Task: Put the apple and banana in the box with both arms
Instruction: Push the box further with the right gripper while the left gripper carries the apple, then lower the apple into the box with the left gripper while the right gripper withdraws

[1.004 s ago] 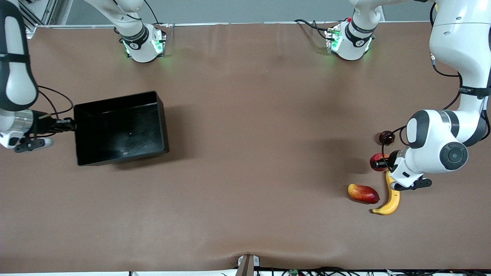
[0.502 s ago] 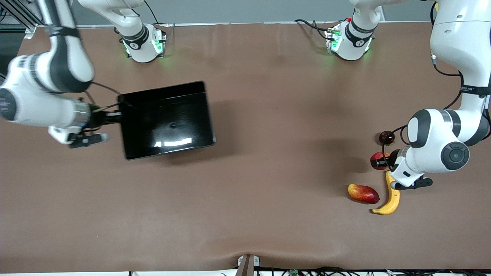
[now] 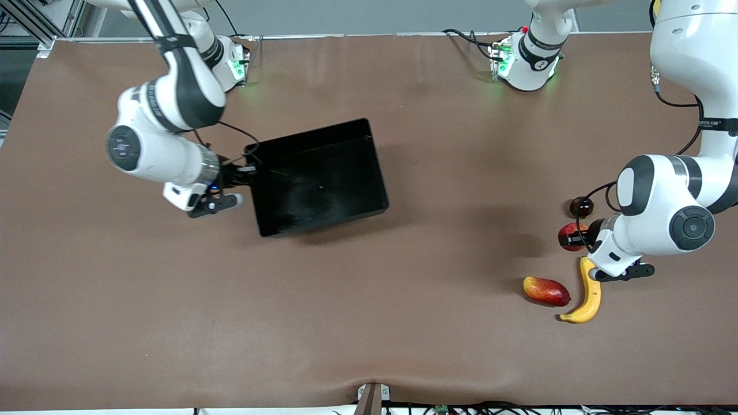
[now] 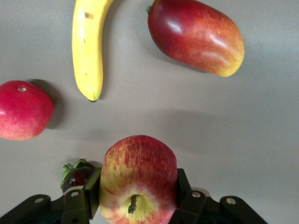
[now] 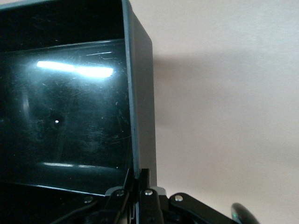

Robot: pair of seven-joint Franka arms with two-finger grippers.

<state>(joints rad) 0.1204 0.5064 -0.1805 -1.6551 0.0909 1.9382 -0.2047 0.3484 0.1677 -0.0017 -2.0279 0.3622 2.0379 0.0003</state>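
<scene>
In the front view the left gripper's fingers cover part of the apple (image 3: 571,236) — much of its red shows. The upper end of the banana (image 3: 589,295) shows. In the left wrist view the banana, the mango (image 4: 196,35) and the pink-red fruit (image 4: 22,110) run off the picture's edges, and a gripper finger screens the lower part of a small dark fruit (image 4: 76,177). The right wrist view cuts the box (image 5: 139,98) off — only one corner shows.

Brown table cover (image 3: 369,323), grey floor (image 3: 375,14) above.

The left gripper (image 4: 138,198) grips the apple (image 4: 138,179) above the banana (image 4: 88,44) and mango (image 4: 196,35).
</scene>
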